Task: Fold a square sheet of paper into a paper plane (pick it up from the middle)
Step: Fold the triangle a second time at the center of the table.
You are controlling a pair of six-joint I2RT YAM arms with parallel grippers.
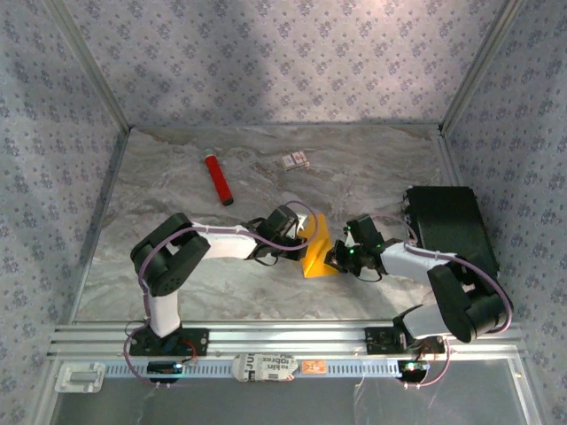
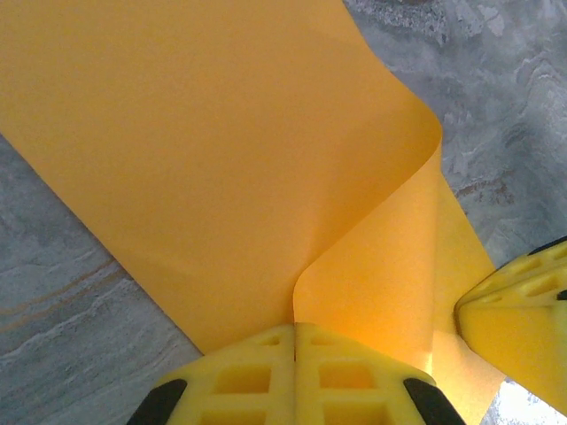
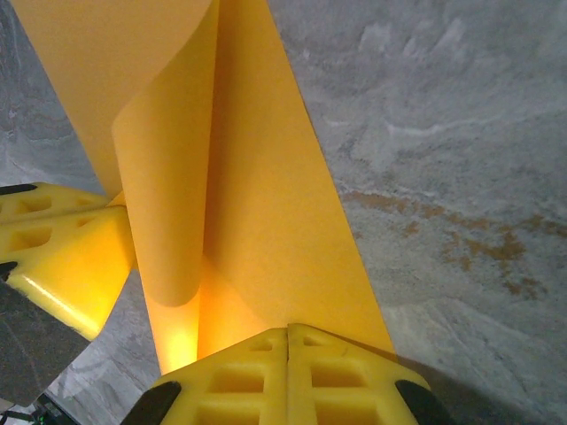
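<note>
Overhead, a thin orange-yellow square sheet of paper (image 1: 315, 252) stands curled mid grey marbled desk (image 1: 177, 195); left wrist, left tool (image 2: 294, 329) clamped on it; right wrist, right tool (image 3: 288, 329) likewise; first fold seemingly underway, edges need aligning next.

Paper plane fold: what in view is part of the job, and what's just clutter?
In the job:
- square sheet of paper, curled, lifted between the arms
- left gripper, shut on it
- right gripper, shut on it

Lying about:
- red tube, farther back
- small white card, farther back
- black box, on the right
</note>
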